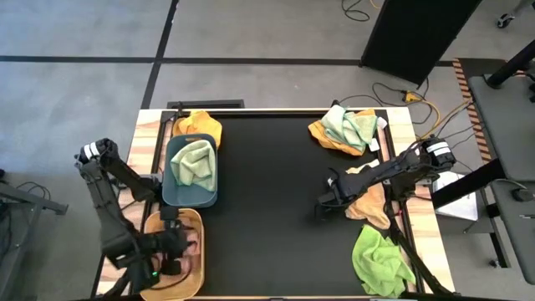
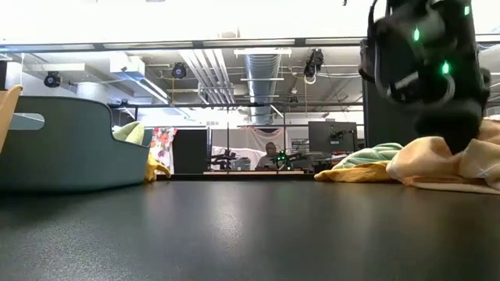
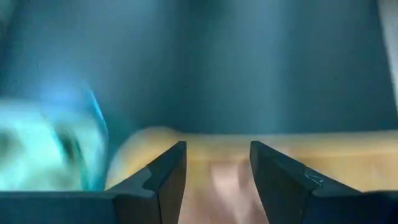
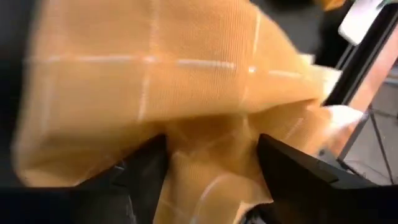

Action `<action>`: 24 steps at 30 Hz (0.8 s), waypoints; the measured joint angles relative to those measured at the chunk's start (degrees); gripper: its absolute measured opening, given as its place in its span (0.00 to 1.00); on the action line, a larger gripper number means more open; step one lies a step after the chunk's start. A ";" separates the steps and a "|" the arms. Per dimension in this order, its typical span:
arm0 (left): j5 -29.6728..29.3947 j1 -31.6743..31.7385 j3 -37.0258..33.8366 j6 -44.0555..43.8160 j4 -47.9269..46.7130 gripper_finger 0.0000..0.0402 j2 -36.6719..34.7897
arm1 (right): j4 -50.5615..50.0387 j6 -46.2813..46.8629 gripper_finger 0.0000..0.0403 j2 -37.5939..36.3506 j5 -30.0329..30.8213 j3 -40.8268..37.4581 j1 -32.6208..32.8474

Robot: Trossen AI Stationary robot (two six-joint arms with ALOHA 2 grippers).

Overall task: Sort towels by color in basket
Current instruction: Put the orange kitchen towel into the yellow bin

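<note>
My right gripper (image 1: 324,203) is open at the right of the black mat, tipped down onto a peach-orange towel (image 1: 372,205) that lies on the table. A lime green towel (image 1: 380,259) lies nearer the front edge. An orange towel (image 1: 324,138) and a pale mint towel (image 1: 351,125) are piled at the far right. A teal basket (image 1: 191,199) holds a pale mint towel (image 1: 195,163), and an orange towel (image 1: 203,125) lies behind it. My left gripper (image 1: 171,251) hangs open over a tan-orange plastic basket (image 1: 197,272), with nothing between its fingers (image 3: 165,180). My right gripper stands astride a raised fold of the peach-orange towel (image 4: 211,155), one finger (image 4: 146,171) on each side. It comes from above, slanting down. The cloth fills the gap between the fingers and creases there. The rest of the towel lies slack on the table (image 2: 445,168).
The middle of the black mat (image 1: 267,192) lies bare between the two arms. The teal basket's wall (image 3: 261,74) rises just beyond my left gripper. Cables and a white sheet (image 1: 458,205) lie off the table's right edge.
</note>
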 joint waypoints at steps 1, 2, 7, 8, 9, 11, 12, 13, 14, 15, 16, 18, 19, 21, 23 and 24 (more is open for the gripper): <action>-5.63 -0.75 0.91 2.13 0.86 0.40 0.00 | 1.56 -0.09 0.62 0.00 -0.20 -1.68 -0.40; -10.54 -1.16 1.53 4.27 2.05 0.40 -0.03 | 3.83 -0.85 0.62 0.00 -0.90 -3.42 -0.79; -22.66 -0.94 1.10 11.25 6.54 0.40 -0.04 | 18.21 -6.52 0.59 -0.28 -3.87 -10.34 -1.66; -22.80 -0.59 0.45 11.55 6.47 0.40 -0.04 | 22.47 -7.39 0.57 -0.20 -4.30 -10.24 -1.72; -22.68 -0.25 -0.16 11.72 6.33 0.40 -0.01 | 25.32 -8.14 0.55 0.04 -4.31 -9.81 -1.71; -22.21 0.73 -1.24 11.36 6.31 0.40 0.02 | 26.43 -10.52 0.49 -0.17 -4.24 -9.57 -1.54; -22.07 1.15 -1.78 10.74 6.40 0.40 0.00 | 26.97 -12.28 0.45 -0.26 -4.43 -9.26 -1.16; -21.62 1.51 -2.42 10.09 6.53 0.40 0.00 | 28.06 -14.43 0.41 -0.28 -4.54 -8.70 -0.84; -20.82 2.01 -3.05 9.84 7.15 0.40 0.00 | 29.92 -16.44 0.36 -0.54 -4.40 -8.03 -0.47; -19.71 2.53 -3.69 9.79 8.39 0.40 0.00 | 32.47 -18.55 0.31 -0.63 -4.37 -7.09 -0.07; -18.43 2.96 -4.32 9.76 9.53 0.40 0.00 | 34.88 -20.44 0.25 -0.63 -4.26 -5.57 0.32; -15.85 3.88 -5.51 9.87 11.97 0.40 0.00 | 37.20 -24.67 0.13 -0.42 -2.73 -2.81 1.26; -14.55 4.64 -6.18 10.44 14.37 0.40 0.00 | 37.66 -27.30 0.08 -0.42 -1.17 -1.38 1.86; -12.04 6.38 -7.58 12.28 18.72 0.40 0.00 | 43.39 -33.28 0.06 -0.43 2.99 1.87 3.31; -10.18 8.70 -8.91 15.16 23.15 0.41 -0.01 | 50.70 -40.04 0.06 -0.57 6.00 4.43 4.61; -9.63 9.81 -9.53 17.15 25.75 0.42 0.00 | 54.21 -43.95 0.06 -0.63 7.09 5.10 5.21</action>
